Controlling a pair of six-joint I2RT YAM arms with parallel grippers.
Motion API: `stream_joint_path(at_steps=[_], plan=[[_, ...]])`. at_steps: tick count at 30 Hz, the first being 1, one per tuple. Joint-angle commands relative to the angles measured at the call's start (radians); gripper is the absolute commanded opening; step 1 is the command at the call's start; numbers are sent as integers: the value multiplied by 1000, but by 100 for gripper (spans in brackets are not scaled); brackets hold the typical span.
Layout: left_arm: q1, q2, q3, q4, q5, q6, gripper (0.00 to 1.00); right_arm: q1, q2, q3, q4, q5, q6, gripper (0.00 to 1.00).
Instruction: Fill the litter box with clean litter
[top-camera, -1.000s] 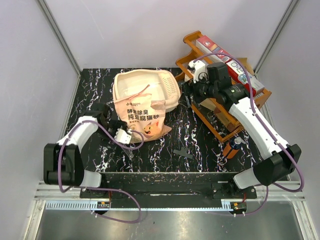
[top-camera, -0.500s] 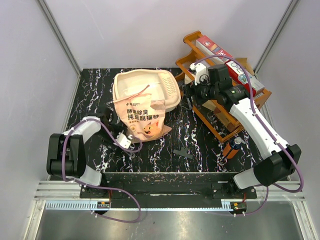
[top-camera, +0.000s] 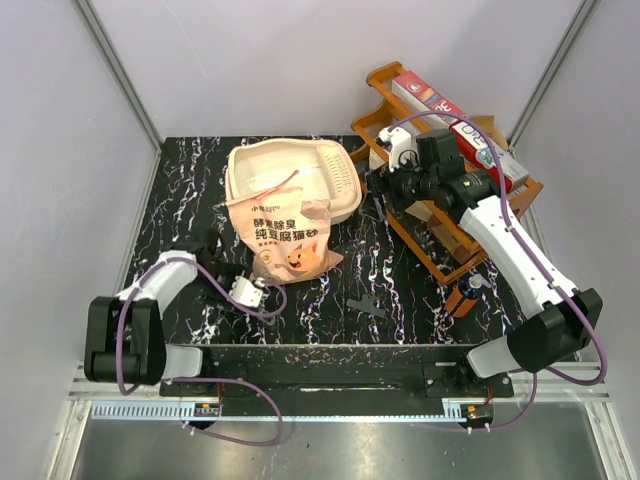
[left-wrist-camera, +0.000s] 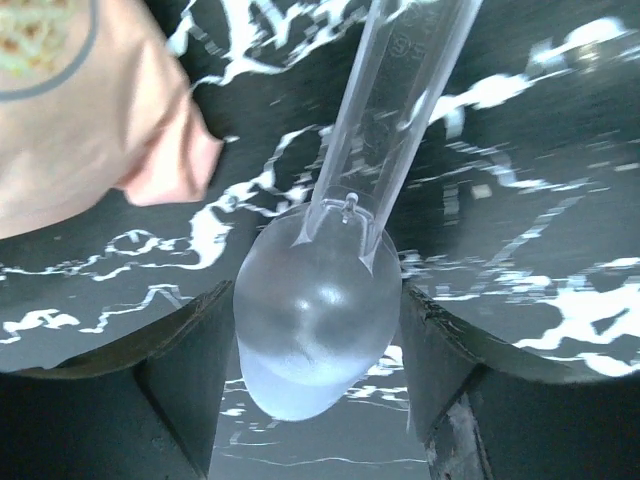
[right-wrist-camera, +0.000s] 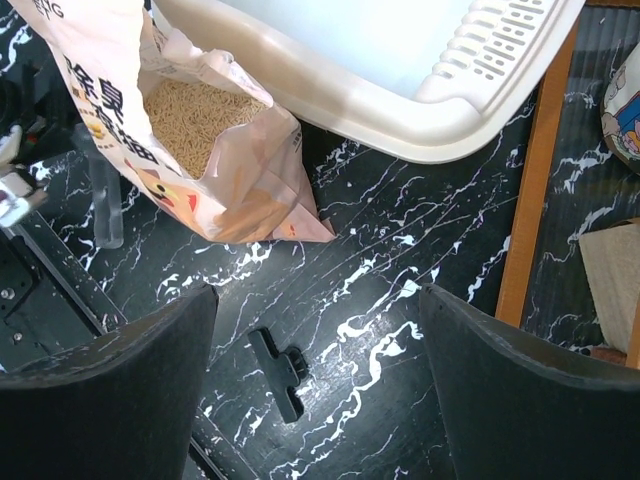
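The cream litter box (top-camera: 262, 170) sits at the back middle of the table, its slotted grille (right-wrist-camera: 495, 45) towards the right. I see no granules in it. An open pink-orange bag (top-camera: 285, 238) leans against its near wall, and clean litter (right-wrist-camera: 195, 118) shows inside the bag's mouth. My left gripper (top-camera: 247, 291) is low beside the bag's left corner, its fingers closed against both sides of a clear plastic scoop's bowl (left-wrist-camera: 315, 335); the handle points away. My right gripper (top-camera: 382, 184) hangs open and empty above the table, right of the box.
A brown wooden rack (top-camera: 520, 195) with boxes stands at the back right. A black clip (top-camera: 367, 306) lies on the table near the front middle, also in the right wrist view (right-wrist-camera: 280, 372). A small bottle (top-camera: 464, 296) stands by the rack's near corner.
My left arm has dropped lower and its gripper has shifted towards the near edge beside the bag. The right arm has barely moved.
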Motion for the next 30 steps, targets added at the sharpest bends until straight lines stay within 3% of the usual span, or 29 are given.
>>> stream_joint_path(at_steps=[1,6,9,10,12,13,16,22,30], plan=[[-3,-169,-11,-235,125,-109,26,-6,-44,32,-14,-29,-48,87],[-21,-372,119,-419,325,-271,20,-7,-26,111,-39,-87,-50,88],[-44,-398,273,-406,467,-512,17,-7,-18,162,-40,-153,-33,88],[-53,-392,315,-380,498,-690,17,-7,-13,174,-40,-201,-28,88],[-76,-362,424,-257,579,-892,18,-9,-16,210,-31,-262,-20,90],[-84,-348,452,-207,597,-1084,18,-9,-18,219,-28,-337,-19,91],[-124,-293,527,5,622,-1396,18,-9,-38,211,61,-452,28,93],[-175,-208,576,281,582,-1693,18,-7,-18,184,308,-531,170,96],[-231,-130,596,469,575,-1851,18,22,31,201,414,-586,251,96]])
